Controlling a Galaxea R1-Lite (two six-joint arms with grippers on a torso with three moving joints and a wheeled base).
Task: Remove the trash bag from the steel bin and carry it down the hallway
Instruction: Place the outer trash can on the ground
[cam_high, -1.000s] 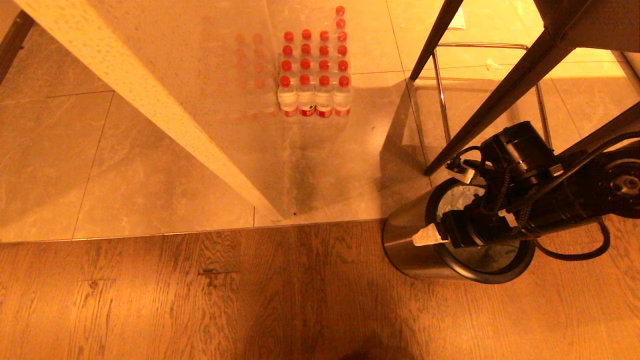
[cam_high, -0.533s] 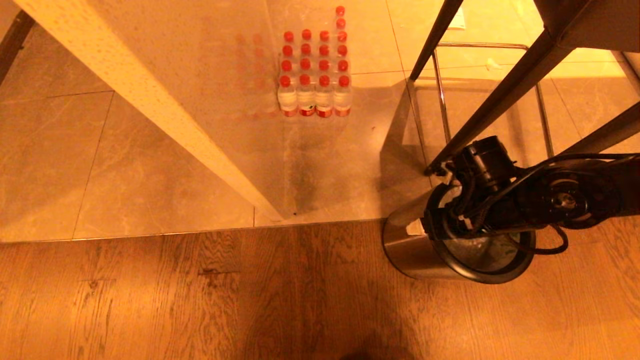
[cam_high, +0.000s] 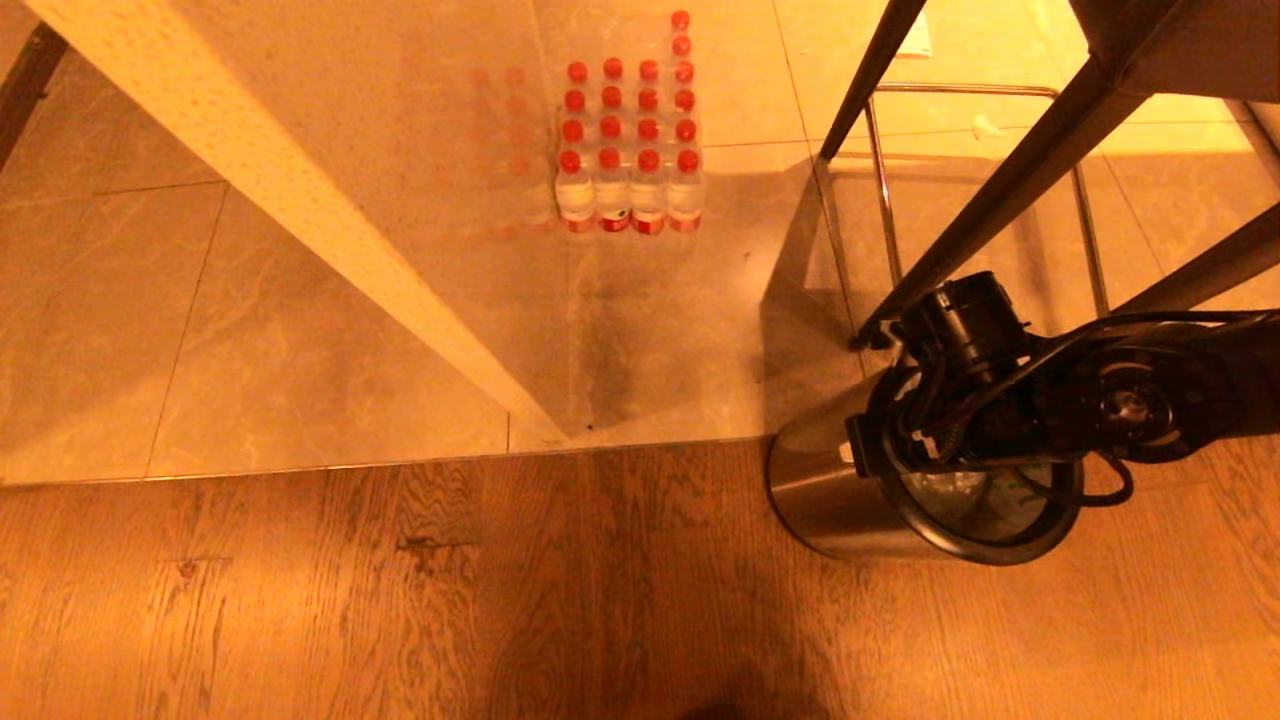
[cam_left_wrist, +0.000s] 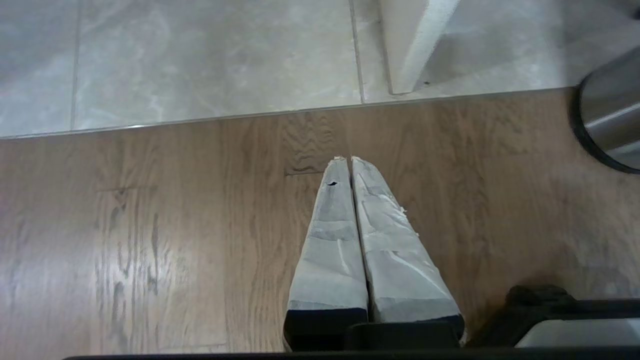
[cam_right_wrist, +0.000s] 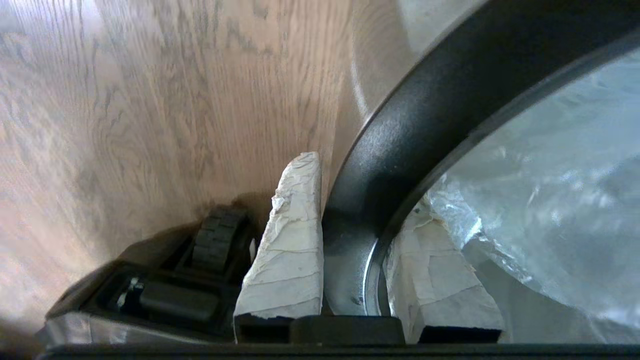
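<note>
The steel bin stands on the wood floor at the right, with a black ring around its top. The trash bag, thin and crinkly, lies inside it. My right gripper straddles the bin's near-left rim. One taped finger presses the outside of the ring. The other finger is inside, against the bag's edge. In the head view the black wrist hides the fingers at the rim. My left gripper hangs shut and empty over the wood floor, left of the bin.
A pack of red-capped water bottles sits on the grey tiles ahead. A pale wall corner runs diagonally at the left. Dark furniture legs and a chrome frame stand just behind the bin.
My right wrist has turned and dropped from above the bin's mouth onto its rim. The fingers, wide apart a second ago, have closed in on the ring. The bin has tipped slightly.
</note>
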